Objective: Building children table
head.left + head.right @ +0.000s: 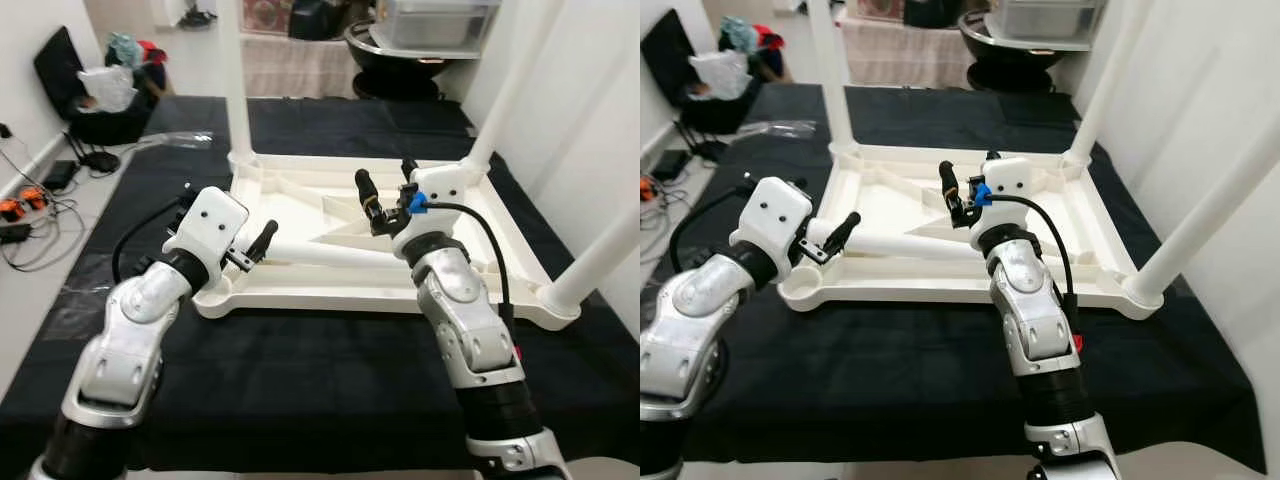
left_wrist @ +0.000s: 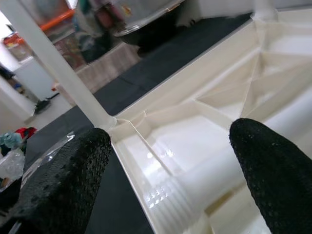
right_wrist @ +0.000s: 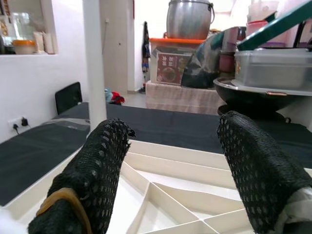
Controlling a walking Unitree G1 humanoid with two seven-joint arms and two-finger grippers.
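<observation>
A: On the black mat, the tabletop lies upside down, ribs up. Three legs already stand in its corners: far left, far right, near right.

B: And the fourth?

A: The loose leg lies along the near edge, inside the rim, its threaded end toward the near-left corner socket. The left gripper is spread above that end, not closed on it as far as I can judge. The right gripper hovers above the middle of the tabletop, fingers parted and empty.

B: What could go wrong?

A: The leg is round and smooth. A pinch near one end would probably let the far end swing or roll against the ribs. If it enters the socket tilted, the thread may cross and jam. The near-right leg stands close beside the right forearm, so a wide swing could knock it.

B: The room?

A: The mat covers a low platform. At its left edge, cables and chargers lie on a pale floor. Past the far edge are a dark bag, a large pot and stacked containers.
</observation>
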